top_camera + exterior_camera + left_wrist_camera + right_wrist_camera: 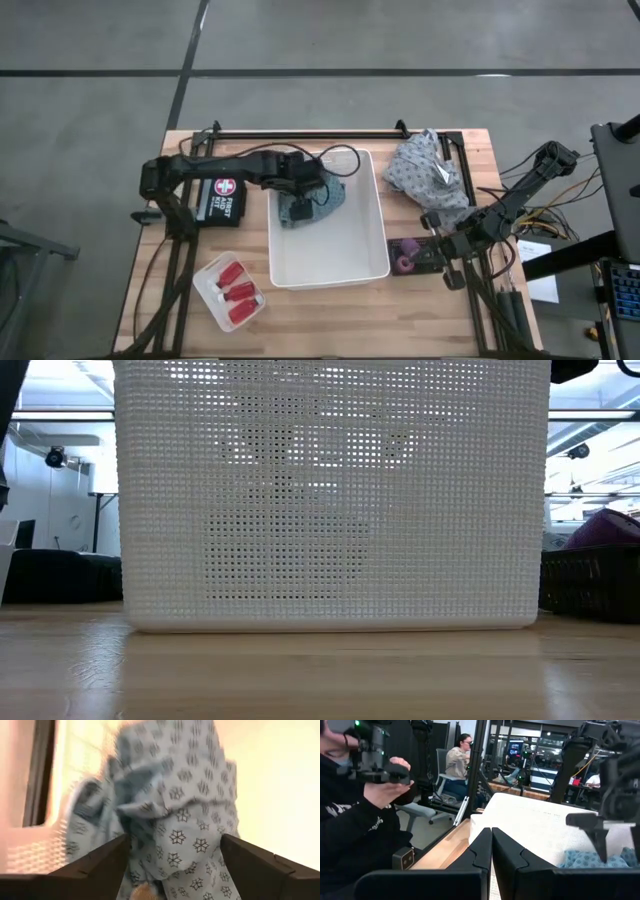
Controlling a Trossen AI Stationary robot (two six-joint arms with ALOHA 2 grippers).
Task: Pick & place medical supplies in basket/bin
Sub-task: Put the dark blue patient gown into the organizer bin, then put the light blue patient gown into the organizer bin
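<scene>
Wooden table (pixel 150 300) | left gripper (pixel 303 200) spread over white basket (pixel 375 240), releasing teal cloth (pixel 325 195) inside | right gripper (pixel 432 222) pressed together, parked beside grey cloth (pixel 425 165)

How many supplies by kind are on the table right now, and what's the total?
Red bottles with white caps, in the small tray: 3
Teal patterned cloth, in the white basket: 1
Grey patterned cloth, on the table: 1
Purple rolls, in the black tray: 2, as far as I can tell
Total: 7
</scene>
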